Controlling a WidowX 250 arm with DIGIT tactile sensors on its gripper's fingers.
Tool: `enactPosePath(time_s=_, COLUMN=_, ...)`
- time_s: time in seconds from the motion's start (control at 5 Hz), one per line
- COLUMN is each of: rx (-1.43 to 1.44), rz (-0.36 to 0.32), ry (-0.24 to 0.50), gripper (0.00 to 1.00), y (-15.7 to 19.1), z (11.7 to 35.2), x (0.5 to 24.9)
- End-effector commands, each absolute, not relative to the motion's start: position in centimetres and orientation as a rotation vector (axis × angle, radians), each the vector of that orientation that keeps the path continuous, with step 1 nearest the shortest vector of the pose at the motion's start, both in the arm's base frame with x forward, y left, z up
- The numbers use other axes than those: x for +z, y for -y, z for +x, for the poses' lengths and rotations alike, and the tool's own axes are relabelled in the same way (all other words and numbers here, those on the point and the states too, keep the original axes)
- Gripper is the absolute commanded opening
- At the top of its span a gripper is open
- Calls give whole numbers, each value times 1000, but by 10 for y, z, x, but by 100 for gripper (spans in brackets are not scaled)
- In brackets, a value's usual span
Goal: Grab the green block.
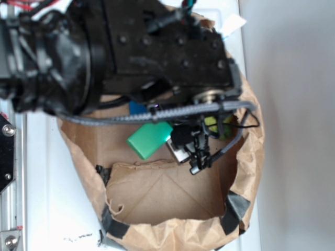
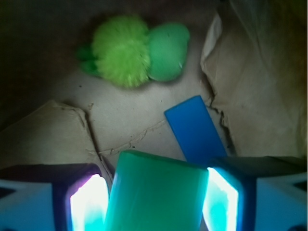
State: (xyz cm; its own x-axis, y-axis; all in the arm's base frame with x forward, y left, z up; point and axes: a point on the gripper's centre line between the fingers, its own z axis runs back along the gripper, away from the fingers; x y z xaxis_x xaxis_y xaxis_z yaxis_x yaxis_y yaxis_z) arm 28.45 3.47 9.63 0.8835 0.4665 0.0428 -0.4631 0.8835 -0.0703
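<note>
Green fills the gap between the fingers (image 2: 86,204) in the wrist view: the green block (image 2: 154,192) sits squarely between the two pads, which are closed down to about the block's width. The right pad looks to be touching its side, while a thin dark sliver on the left leaves it unclear whether that pad is pressing yet, so a firm hold cannot be told for certain. In the exterior view the gripper (image 1: 180,144) hangs low inside a crumpled brown paper bag (image 1: 246,172), with the green block (image 1: 149,139) jutting out to its left above the bag's floor. Just beyond the block lies the blue block (image 2: 195,130), flat on the paper and near the right pad, and farther off rests the fuzzy plush toy (image 2: 132,50), well apart from the grasp. The risks from here seem to come from the block's smooth faces and from the bag. If the pads bear on only a narrow strip, the block could pivot or slide out on lifting. The bag's torn flaps and high, wrinkled walls stand close around the arm, so a careless rise might snag the paper and drag the whole bag along the white bench (image 1: 52,198).
</note>
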Motion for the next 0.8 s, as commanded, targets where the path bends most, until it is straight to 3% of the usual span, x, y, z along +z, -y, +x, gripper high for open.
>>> enactPosePath(time_s=0.0, rx=233, rz=-29, ry=291, gripper=0, y=-59, z=298, x=146)
enactPosePath(time_s=0.6, rx=150, rz=18, ry=278, gripper=0, y=-47, z=290, x=172)
